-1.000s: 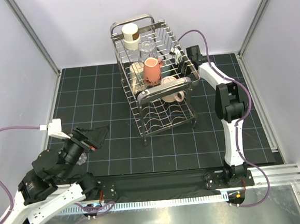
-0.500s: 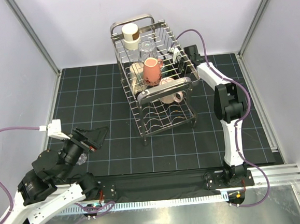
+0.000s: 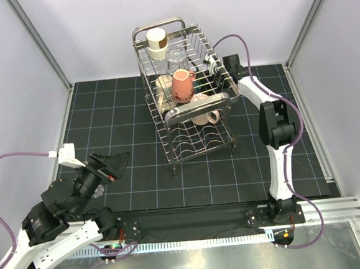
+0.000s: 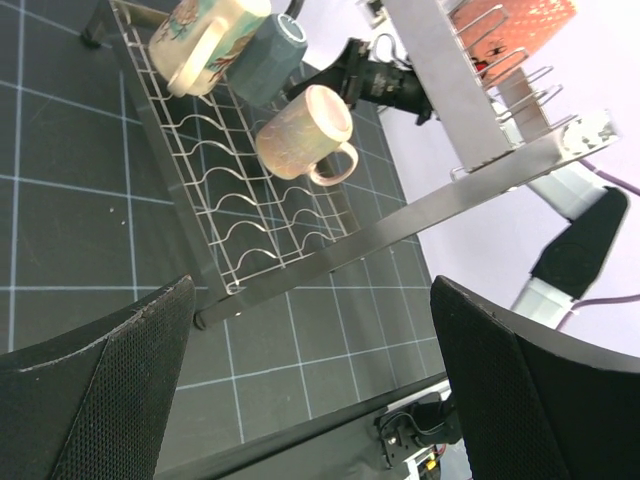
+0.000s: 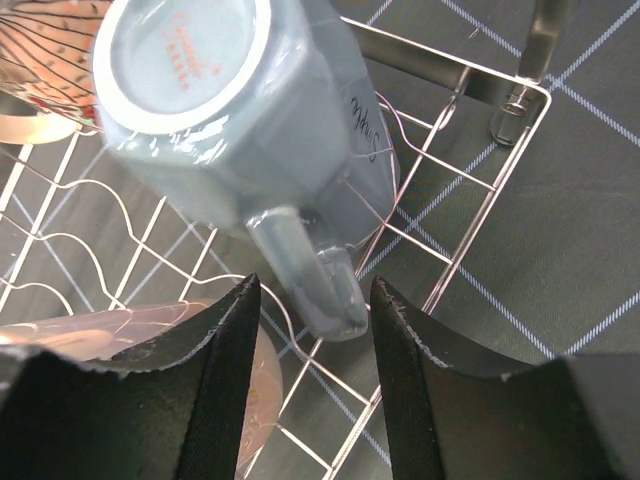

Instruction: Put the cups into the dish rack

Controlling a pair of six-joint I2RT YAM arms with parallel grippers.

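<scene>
The right gripper (image 5: 315, 292) had its jaws parted either side of the teal-grey mug (image 5: 230, 120)'s handle. The mug lay in the dish rack (image 3: 197, 104)'s lower tier. The left gripper (image 4: 312, 290)'s jaws gaped wide, empty, above the counter (image 3: 130, 132).

Teal-grey mug (image 5: 230, 130), salmon mug (image 3: 182, 84), white-gridded black mat (image 3: 104, 115).

Cups (image 3: 183, 84) in 2-tier dish rack (image 3: 197, 104)

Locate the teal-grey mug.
In the right wrist view the teal-grey mug lies on the dish rack's lower tier by its right edge, handle between the right gripper's fingers.
</scene>
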